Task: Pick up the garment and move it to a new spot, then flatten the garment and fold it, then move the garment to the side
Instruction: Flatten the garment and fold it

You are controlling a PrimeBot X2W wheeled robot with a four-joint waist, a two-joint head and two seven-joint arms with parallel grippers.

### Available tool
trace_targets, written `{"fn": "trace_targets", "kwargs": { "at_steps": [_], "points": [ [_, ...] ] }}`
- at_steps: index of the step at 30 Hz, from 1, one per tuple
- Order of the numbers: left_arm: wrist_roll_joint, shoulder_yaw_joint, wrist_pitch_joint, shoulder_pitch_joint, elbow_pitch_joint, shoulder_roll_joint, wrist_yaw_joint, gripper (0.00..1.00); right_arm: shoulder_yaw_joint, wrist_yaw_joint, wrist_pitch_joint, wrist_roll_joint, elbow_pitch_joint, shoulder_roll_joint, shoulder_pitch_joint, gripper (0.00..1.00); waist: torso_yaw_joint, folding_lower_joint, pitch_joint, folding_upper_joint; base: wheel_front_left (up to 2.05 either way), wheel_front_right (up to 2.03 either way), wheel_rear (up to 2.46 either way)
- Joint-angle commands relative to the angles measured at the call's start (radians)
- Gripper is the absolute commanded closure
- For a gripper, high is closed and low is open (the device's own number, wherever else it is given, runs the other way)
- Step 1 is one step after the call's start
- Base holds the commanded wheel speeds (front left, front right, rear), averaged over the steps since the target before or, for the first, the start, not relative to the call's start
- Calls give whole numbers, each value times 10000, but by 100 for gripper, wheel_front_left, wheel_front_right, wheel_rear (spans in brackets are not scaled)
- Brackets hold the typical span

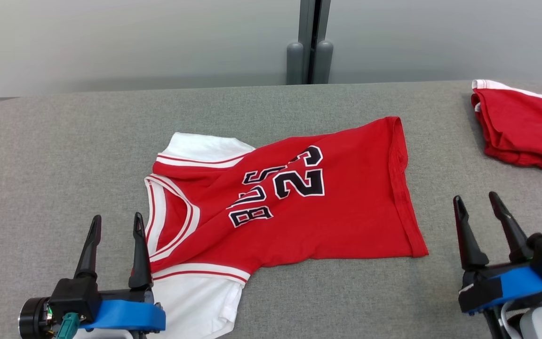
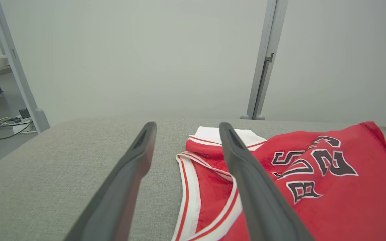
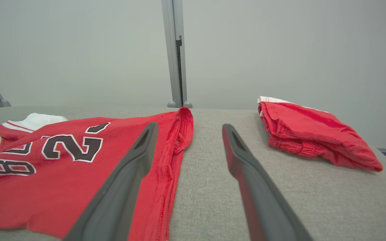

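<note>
While both claws hang bare over the grey padded table (image 1: pixel 54 141), you have the whole job laid out before you, so read it from your left. The left gripper (image 1: pixel 116 217) stands with its fingers spread wide and nothing between them, its inner finger just beside the white trim of the neckline; whether it touches the cloth I cannot tell. Next comes the jersey (image 1: pixel 346 212), lying near the middle of the table with its collar (image 1: pixel 193 214) toward the left gripper and its hem (image 1: pixel 405 188) toward the right one. It is not flat: a crease runs across the lettering, the far white shoulder (image 1: pixel 195 146) shows from under the red cloth, and the near one lies spread toward the robot. Judge it light, limp and a little slick; it will likely sag and fold on itself when lifted, and a pinch on one layer may drag the other along. I would take it at the shoulder seams or the two hem corners, where the stitched bands give the fingers something thicker to bite. The right gripper (image 1: pixel 475 197) stands apart from the hem, equally wide and empty. Beyond it, at the far right, a folded red garment (image 1: pixel 520 127) sits well apart; keep clear of it.
</note>
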Motion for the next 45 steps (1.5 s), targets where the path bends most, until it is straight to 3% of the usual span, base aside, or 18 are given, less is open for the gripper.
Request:
{"fn": "trace_targets", "kwargs": {
  "at_steps": [1,10,26,34,45],
  "points": [
    [109,63,-24,113,17,-3,-11,0,-170,2,-27,-227,-479,309,547,0,-7,2,-102,0,0,0,0],
    [339,151,-24,416,12,-3,89,0,-621,2,-27,-916,-2099,1360,2224,0,49,2,-446,0,0,0,0],
    [698,248,-24,712,158,36,-154,0,-554,2,-27,-1252,-2048,1832,2840,0,118,2,-681,0,0,0,0],
    [735,108,-24,733,436,28,-205,0,-743,2,-29,-1350,-1614,1825,2766,0,202,2,-654,0,0,0,0],
    [810,-689,-24,990,1246,11,-425,0,-879,2,-28,-1542,168,1373,1754,0,470,2,-415,0,0,0,0]
  ]
}}
